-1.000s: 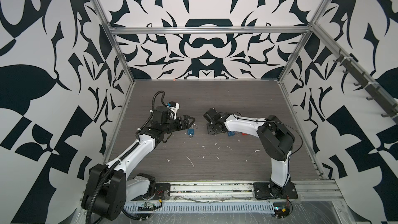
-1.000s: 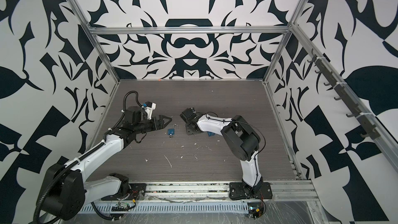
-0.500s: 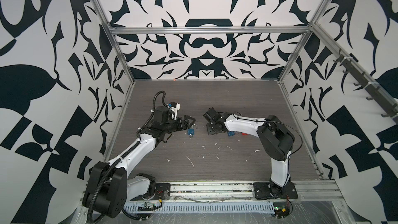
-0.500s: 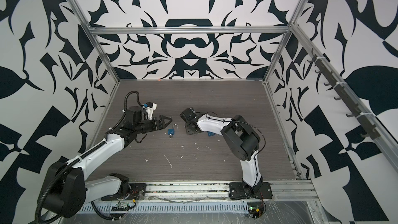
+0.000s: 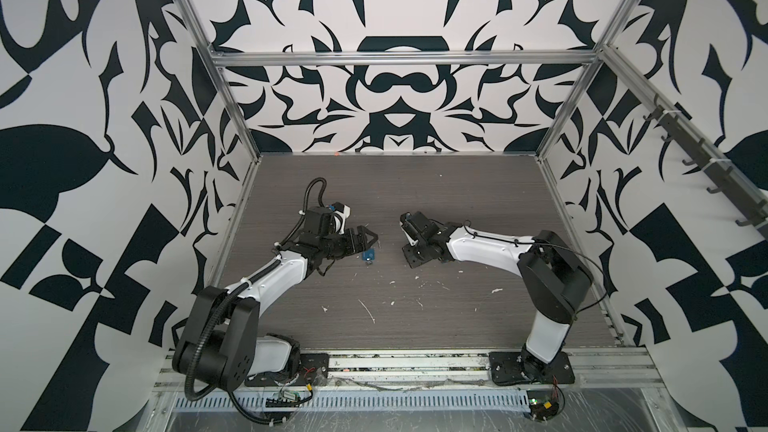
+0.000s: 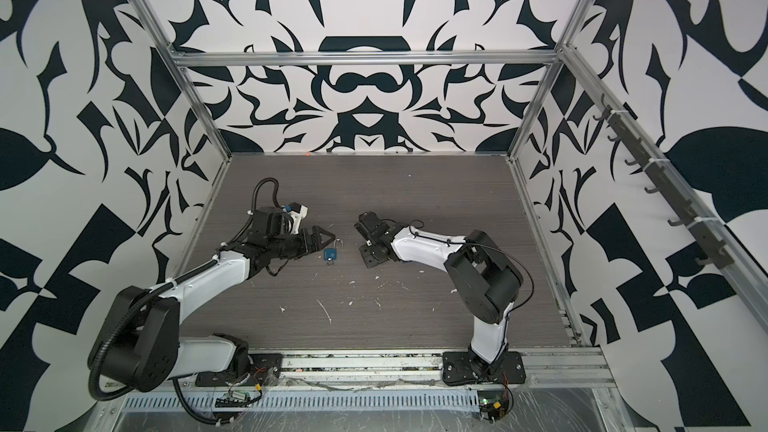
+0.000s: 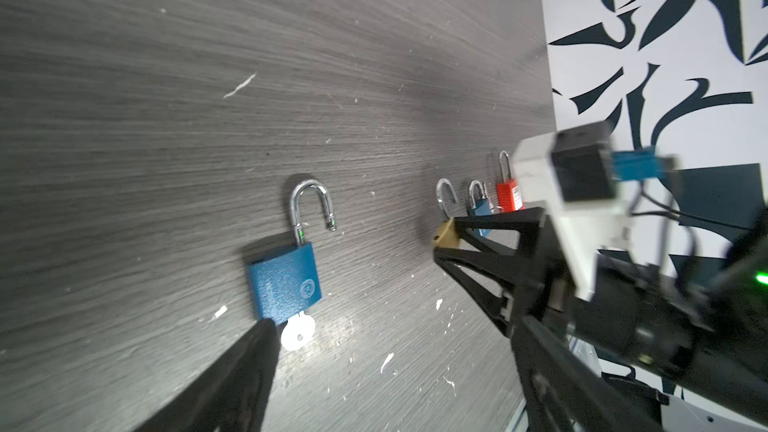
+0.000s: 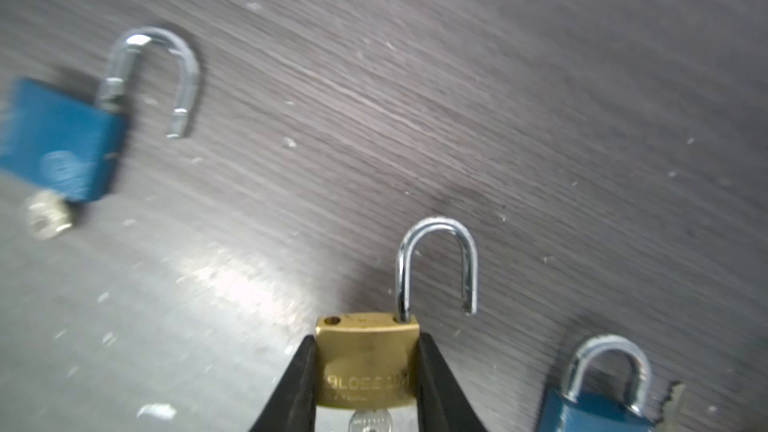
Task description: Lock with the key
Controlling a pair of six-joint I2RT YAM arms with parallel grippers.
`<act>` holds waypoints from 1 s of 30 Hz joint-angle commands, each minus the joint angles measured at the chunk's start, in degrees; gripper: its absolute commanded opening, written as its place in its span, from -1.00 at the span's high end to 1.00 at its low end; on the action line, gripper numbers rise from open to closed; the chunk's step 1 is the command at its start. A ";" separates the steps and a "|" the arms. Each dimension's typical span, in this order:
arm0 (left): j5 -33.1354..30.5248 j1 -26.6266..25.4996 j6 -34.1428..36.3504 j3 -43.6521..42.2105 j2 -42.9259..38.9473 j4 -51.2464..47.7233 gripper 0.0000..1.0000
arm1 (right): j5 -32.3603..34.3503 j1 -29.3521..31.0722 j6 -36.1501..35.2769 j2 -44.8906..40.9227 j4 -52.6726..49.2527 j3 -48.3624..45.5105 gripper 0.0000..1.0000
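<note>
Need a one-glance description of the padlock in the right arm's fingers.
On the grey wood-grain table, find the right gripper near the middle. Its black fingers clamp the brass padlock, shackle open. It alone is gold-coloured; the blue padlocks and red padlock nearby are not.

Bodywork: white over black.
We record white link shells (image 5: 278, 274), black joint housings (image 5: 552, 276), a black corrugated cable (image 5: 307, 199), and black base plates (image 5: 503, 367).

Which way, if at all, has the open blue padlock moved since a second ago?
No. The open blue padlock sits unchanged above the white scratch in a top view.
</note>
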 commanded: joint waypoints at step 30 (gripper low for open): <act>18.43 -5.87 -14.01 8.82 21.19 20.54 -0.18 | -8.79 2.99 -8.74 -6.26 3.89 2.72 0.49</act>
